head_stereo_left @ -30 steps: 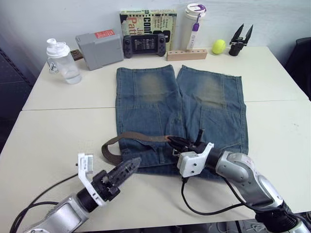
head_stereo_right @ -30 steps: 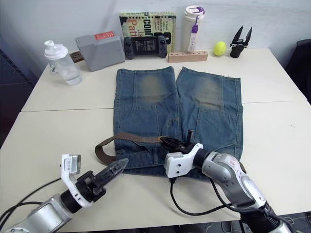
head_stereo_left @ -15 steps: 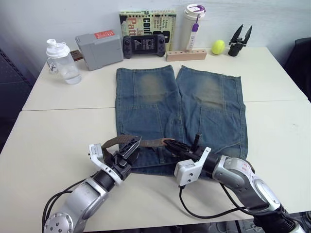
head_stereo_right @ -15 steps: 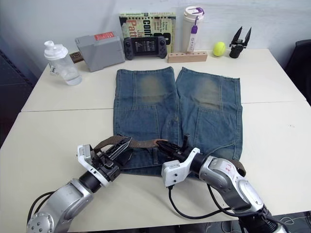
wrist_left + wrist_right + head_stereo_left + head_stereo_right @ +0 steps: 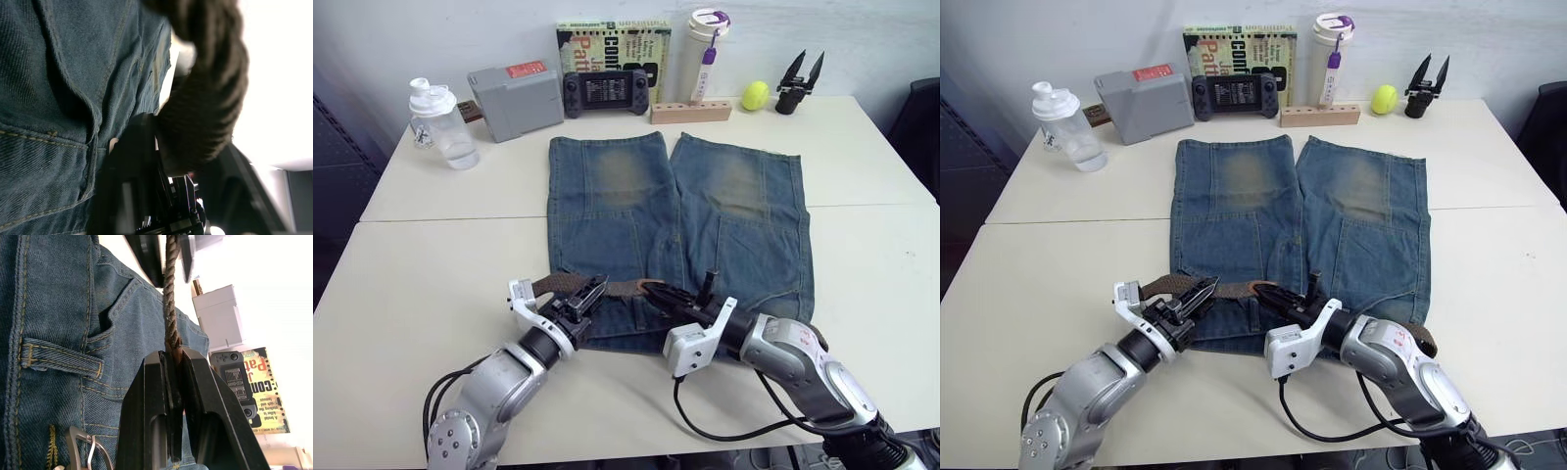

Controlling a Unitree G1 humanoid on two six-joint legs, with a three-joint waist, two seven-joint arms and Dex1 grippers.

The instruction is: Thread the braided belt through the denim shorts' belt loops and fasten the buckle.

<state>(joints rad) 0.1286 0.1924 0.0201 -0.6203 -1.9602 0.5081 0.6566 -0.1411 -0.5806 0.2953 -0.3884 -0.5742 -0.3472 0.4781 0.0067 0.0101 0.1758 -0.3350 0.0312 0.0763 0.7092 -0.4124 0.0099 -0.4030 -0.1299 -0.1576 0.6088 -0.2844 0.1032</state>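
**Feeding belt at the waistband, both arms on the strap**

Taking hold of the braided belt from both ends of its visible run, at the near edge of the denim shorts. Right gripper: jaws clamped on the strap edge-on, clear in the right wrist view. Left gripper: jaws closing on the strap, at the near-left corner of the shorts.

Progress, my read: late. The buckle lies loose on the denim, unfastened, just by the right jaws. One of the belt loops sits empty beside the strap. Can't tell whether any other loop is threaded. Left to do: at least this front loop, then the buckle.

Belt long axis runs along the waistband, left to right across the shorts, slightly raised off the fabric between the two grippers.

Shorts lie flat on the counter, waistband nearest, legs pointing away toward the far clutter: bottle, grey box, game controller, book, tumbler, yellow ball.
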